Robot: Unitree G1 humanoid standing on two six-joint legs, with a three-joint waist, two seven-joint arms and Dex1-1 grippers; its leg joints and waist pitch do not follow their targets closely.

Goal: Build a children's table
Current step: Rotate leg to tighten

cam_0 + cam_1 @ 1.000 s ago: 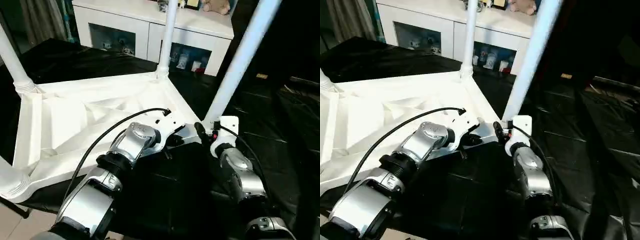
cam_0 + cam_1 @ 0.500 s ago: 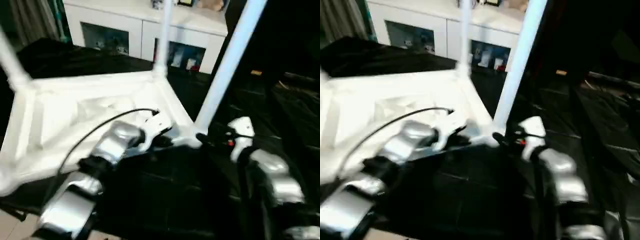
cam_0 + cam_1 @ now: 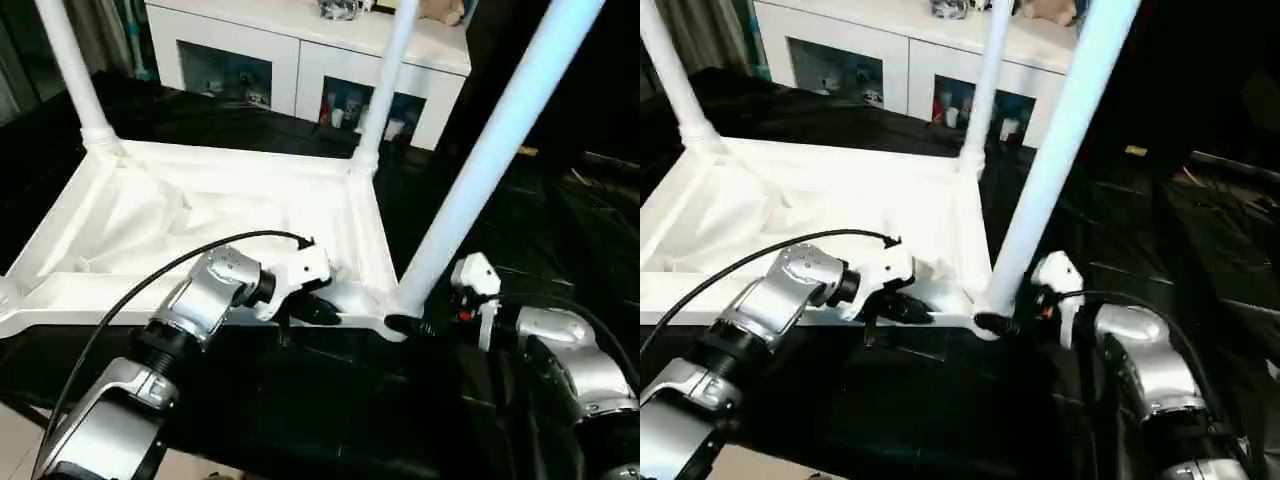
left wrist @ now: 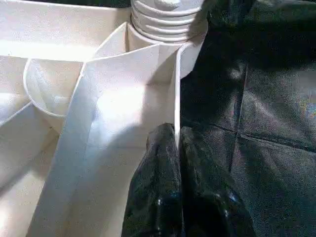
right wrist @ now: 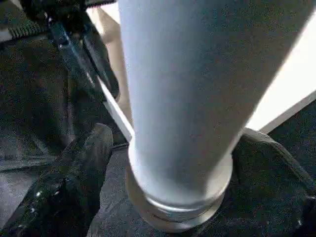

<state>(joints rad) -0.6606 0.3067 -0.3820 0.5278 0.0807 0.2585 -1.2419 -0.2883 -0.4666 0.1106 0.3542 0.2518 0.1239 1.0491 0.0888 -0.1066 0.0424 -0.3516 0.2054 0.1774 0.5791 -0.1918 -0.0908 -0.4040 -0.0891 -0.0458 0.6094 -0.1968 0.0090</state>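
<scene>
At the near corner — tabletop point(image 3: 230, 215), leg point(image 3: 490, 160)

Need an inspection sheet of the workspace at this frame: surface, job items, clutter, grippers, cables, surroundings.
Surface: black sheeting with creases, under the work.
Job's things: white plastic square tabletop lies upside down, ribbed underside up; three white tapered tube legs stand in corner sockets: near leg, far leg, far-left leg. The fourth corner is cut off by the picture's edge.
Clutter: nothing seen on the sheeting.
Grippers: left gripper shut on the tabletop's thin edge wall; right gripper open, its fingers either side of the near leg's base.
Cables: black cable arcs over the left forearm; another runs along the right wrist.
Surroundings: white glass-door cabinet behind.
</scene>
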